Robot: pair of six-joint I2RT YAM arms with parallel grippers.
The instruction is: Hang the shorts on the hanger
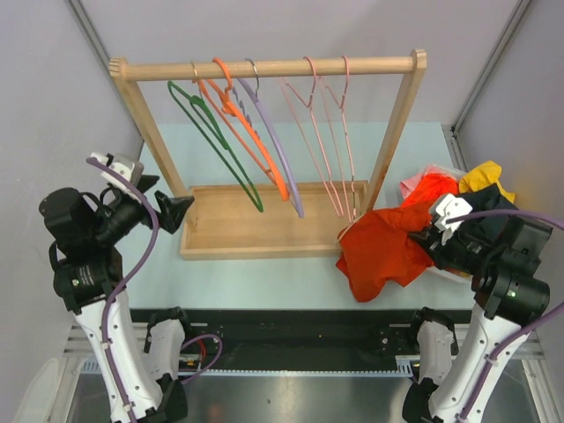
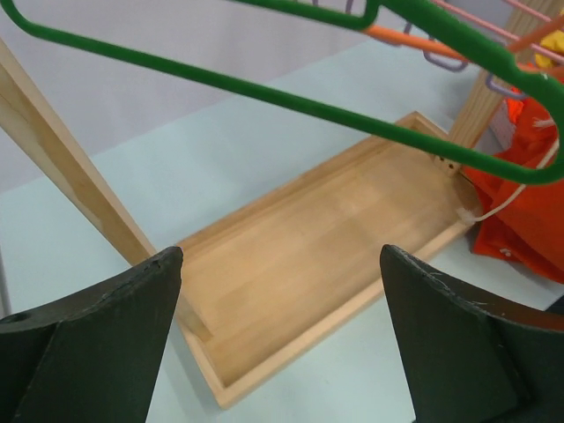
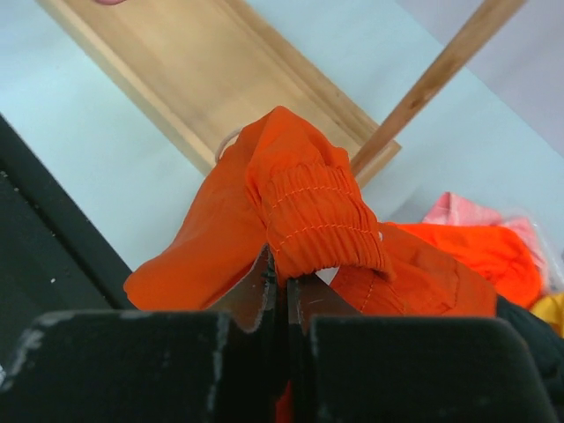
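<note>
The bright orange-red shorts (image 1: 381, 249) hang from my right gripper by the rack's right post. My right gripper (image 1: 425, 238) is shut on their gathered waistband (image 3: 319, 211), and the fabric folds over the closed fingertips (image 3: 286, 278). The shorts' white drawstring shows in the left wrist view beside the shorts (image 2: 527, 203). Two thin pale-pink hangers (image 1: 311, 92) hang at the right end of the rail. My left gripper (image 1: 167, 201) hovers by the rack's left post, open, with nothing between its fingers (image 2: 280, 256).
A wooden rack (image 1: 264, 68) stands on a wooden tray base (image 1: 264, 231). It also carries a green hanger (image 1: 211, 132), an orange hanger (image 1: 242, 123) and a lilac hanger (image 1: 278, 150). A pile of other clothes (image 1: 480, 181) sits at the far right.
</note>
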